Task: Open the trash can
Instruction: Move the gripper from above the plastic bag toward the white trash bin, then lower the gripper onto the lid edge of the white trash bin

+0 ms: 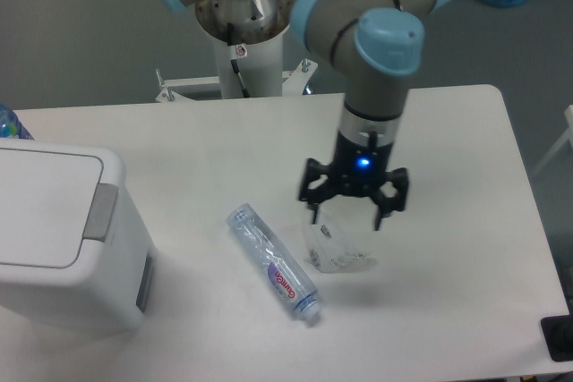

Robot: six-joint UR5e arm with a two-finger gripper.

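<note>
The white boxy trash can stands at the table's left edge, its flat lid down and its grey push tab at the right rim. My gripper hangs open over the table's middle, far to the right of the can, with nothing between its fingers. It hovers well above a crumpled clear plastic wrapper.
A clear plastic bottle with a blue cap lies on its side between the can and the wrapper. The arm's base column rises behind the table. A blue bottle top shows at the far left edge.
</note>
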